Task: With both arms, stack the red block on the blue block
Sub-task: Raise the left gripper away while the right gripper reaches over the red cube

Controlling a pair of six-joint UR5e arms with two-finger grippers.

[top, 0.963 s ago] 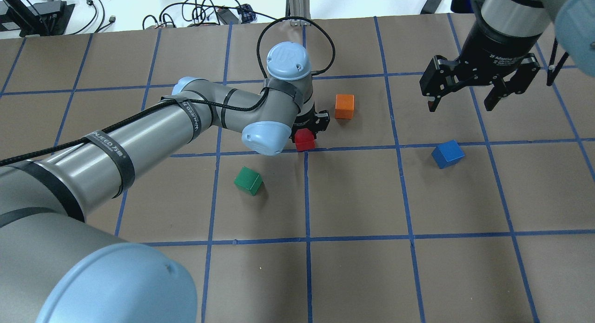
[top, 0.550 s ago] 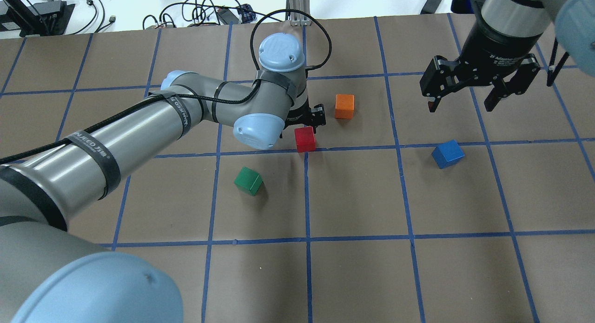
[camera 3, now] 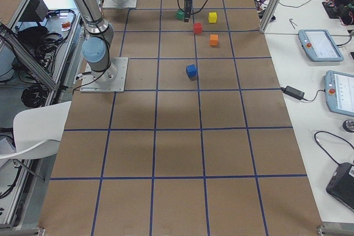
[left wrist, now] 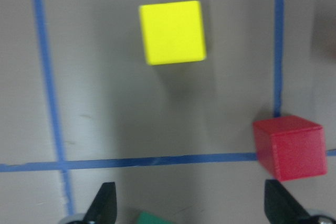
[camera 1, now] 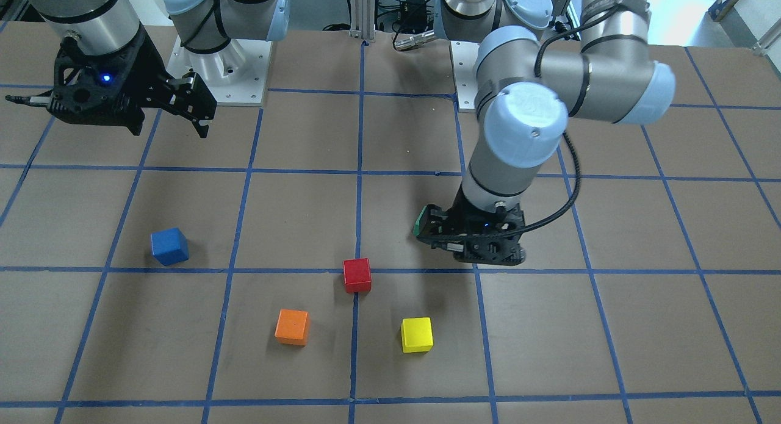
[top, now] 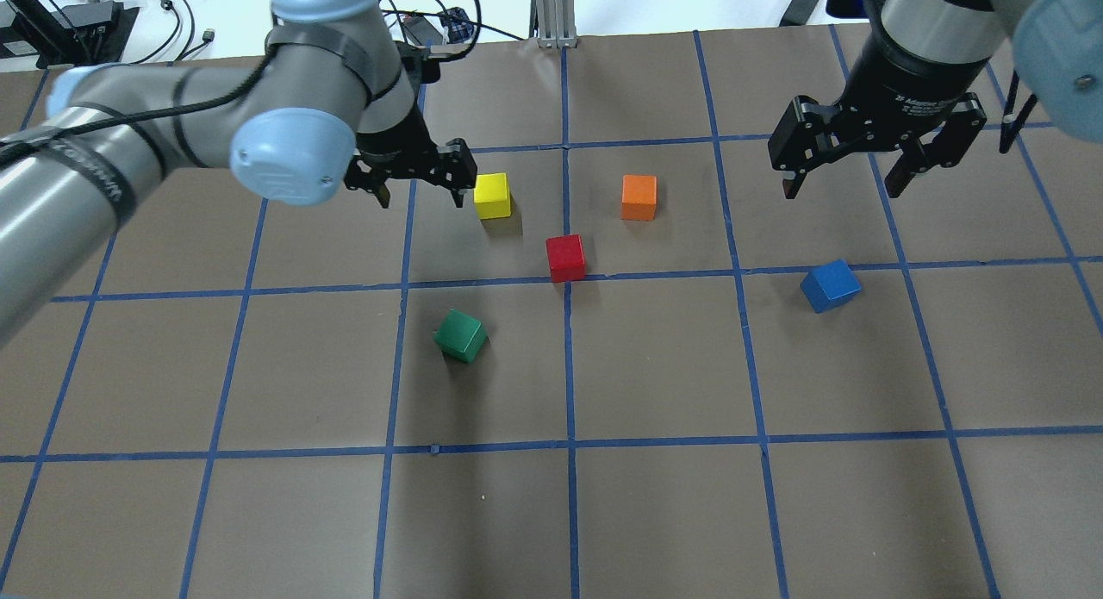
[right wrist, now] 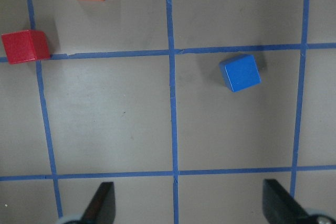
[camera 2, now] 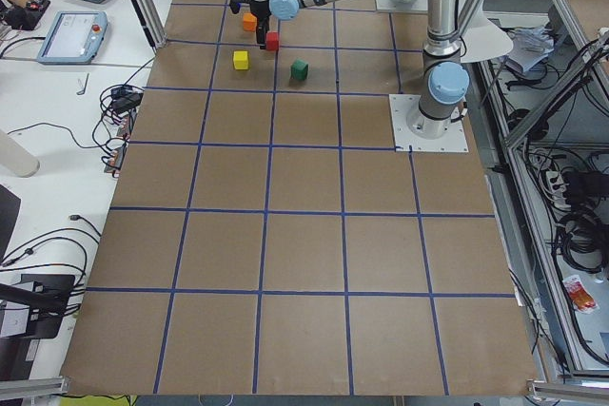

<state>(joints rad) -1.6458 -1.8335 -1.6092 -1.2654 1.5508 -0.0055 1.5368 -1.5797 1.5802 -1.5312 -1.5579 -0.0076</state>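
The red block (top: 565, 258) sits on the brown table on a blue tape line, free of both grippers; it also shows in the front view (camera 1: 357, 274) and in the left wrist view (left wrist: 289, 147). The blue block (top: 830, 285) sits to its right, turned a little, and shows in the right wrist view (right wrist: 240, 72). My left gripper (top: 420, 194) is open and empty, raised left of the yellow block and away from the red block. My right gripper (top: 840, 188) is open and empty, hovering beyond the blue block.
A yellow block (top: 492, 195), an orange block (top: 638, 196) and a green block (top: 460, 335) lie around the red block. The left arm (top: 172, 142) reaches in over the table's back left. Cables (top: 345, 21) lie past the far edge.
The left arm has swung left and back from the red block, uncovering the yellow block. The red block has stayed in place. The right gripper has shifted slightly.
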